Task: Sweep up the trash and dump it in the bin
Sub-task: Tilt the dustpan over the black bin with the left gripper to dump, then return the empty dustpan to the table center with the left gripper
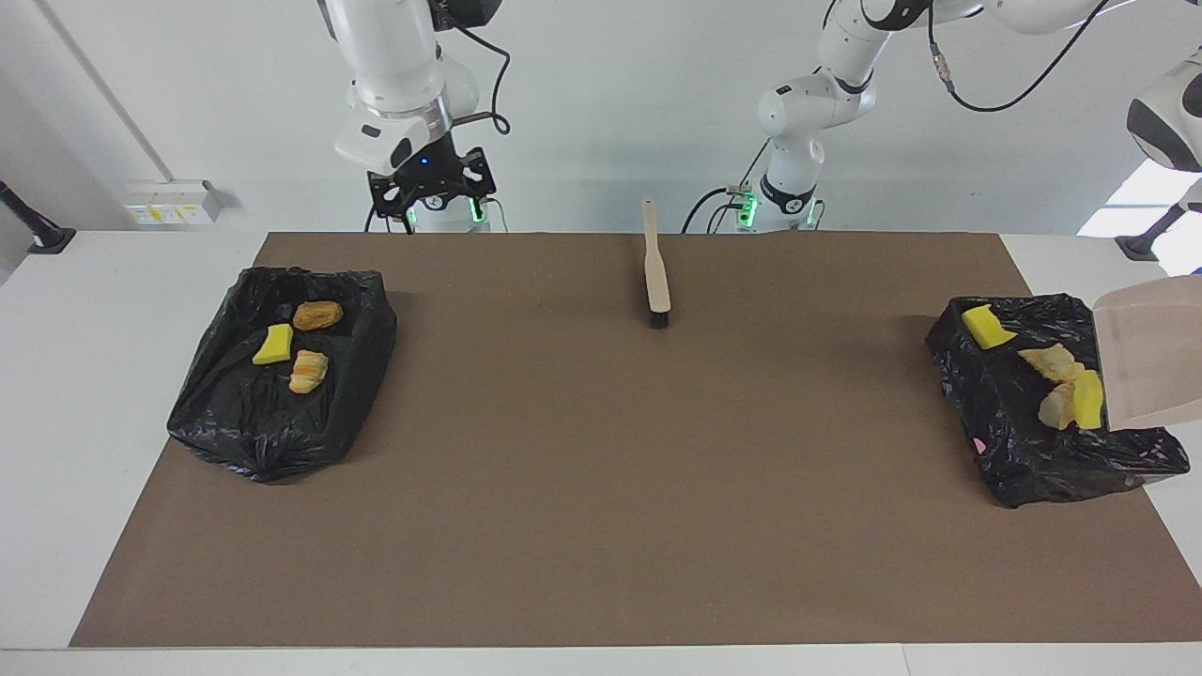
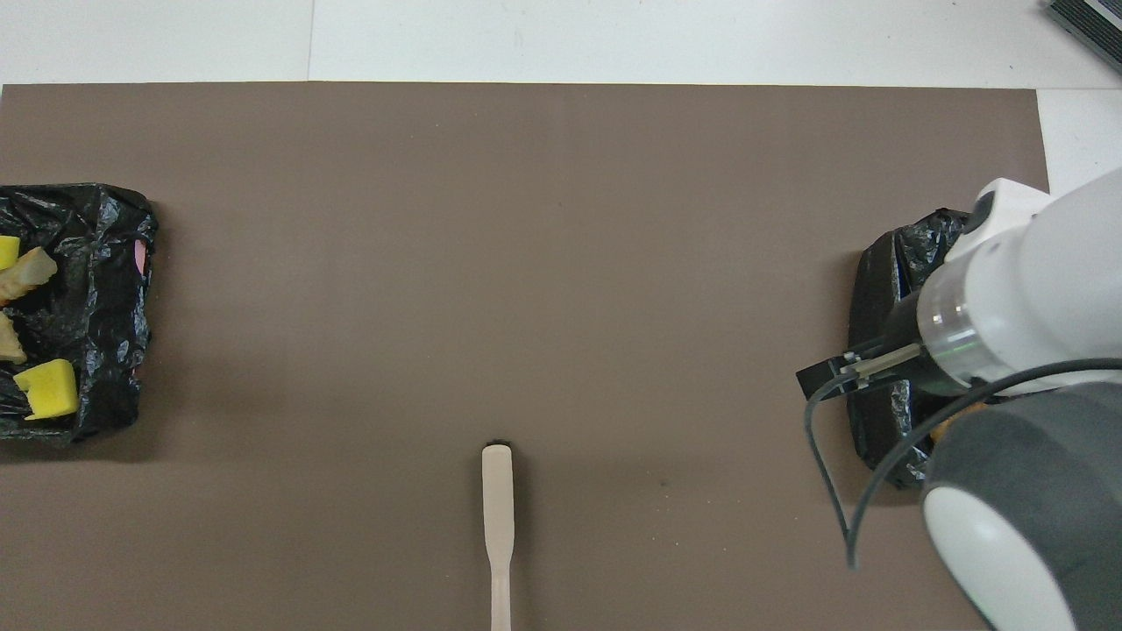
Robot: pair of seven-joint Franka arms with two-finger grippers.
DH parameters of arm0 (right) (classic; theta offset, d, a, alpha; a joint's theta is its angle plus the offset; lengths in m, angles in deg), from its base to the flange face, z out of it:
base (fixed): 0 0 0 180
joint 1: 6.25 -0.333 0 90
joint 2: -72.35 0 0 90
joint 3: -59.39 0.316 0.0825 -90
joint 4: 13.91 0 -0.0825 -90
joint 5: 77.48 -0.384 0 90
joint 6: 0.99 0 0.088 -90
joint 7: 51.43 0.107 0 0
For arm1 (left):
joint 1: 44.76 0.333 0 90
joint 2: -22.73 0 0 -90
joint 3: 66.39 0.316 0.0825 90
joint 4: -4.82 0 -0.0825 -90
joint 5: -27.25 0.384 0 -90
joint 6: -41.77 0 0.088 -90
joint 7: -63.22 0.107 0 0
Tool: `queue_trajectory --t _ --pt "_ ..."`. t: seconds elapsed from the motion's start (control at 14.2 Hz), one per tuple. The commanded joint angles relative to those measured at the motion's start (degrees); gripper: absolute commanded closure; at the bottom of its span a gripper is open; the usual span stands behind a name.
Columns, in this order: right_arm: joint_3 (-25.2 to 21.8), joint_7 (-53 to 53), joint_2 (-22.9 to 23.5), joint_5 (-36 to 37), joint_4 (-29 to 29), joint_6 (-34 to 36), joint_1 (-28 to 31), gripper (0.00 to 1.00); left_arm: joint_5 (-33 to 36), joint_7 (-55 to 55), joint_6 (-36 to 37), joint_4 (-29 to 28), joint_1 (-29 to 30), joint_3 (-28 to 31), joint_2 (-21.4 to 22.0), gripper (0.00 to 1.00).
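The right gripper [image 1: 429,192] hangs with its claws spread wide and nothing in them, above the table edge at the robots' end. Just below it, toward the right arm's end, a black-lined bin [image 1: 235,422] holds three pieces of trash [image 1: 299,345]. The brush [image 1: 655,274] lies apart, flat on the brown mat [image 1: 601,488]. The left gripper is out of view, shut; the beige dustpan [image 1: 1150,352] tilts over the second bin [image 1: 1033,460], where four more scraps [image 1: 1056,376] lie.
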Motion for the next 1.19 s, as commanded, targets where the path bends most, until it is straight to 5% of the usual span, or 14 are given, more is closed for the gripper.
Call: queue_trajectory --t 0.0,0.42,0.63,0.91,1.12 --pt "0.96 -1.72 0.21 0.92 -0.73 0.59 6.91 0.00 -4.23 1.21 3.59 -0.26 -0.50 -0.54 3.81 1.00" --pt "0.09 1.70 0.47 1.72 -0.73 -3.44 13.51 0.00 -18.98 -19.66 22.81 -1.22 -2.08 -4.93 8.65 1.00" --pt "-0.62 3.90 0.12 1.01 -0.73 -4.25 14.49 0.00 -25.57 -42.21 30.92 -5.42 -6.90 -4.94 12.24 1.00" --pt "-0.97 5.49 -0.23 -0.22 -0.20 -4.60 15.02 0.00 -37.69 -69.03 32.17 -20.18 -12.17 -5.02 20.60 1.00" --pt "-0.79 5.67 -0.23 -0.31 -0.38 -4.42 14.75 0.00 -43.05 -89.78 30.33 -24.42 -22.36 -5.02 20.00 1.00"
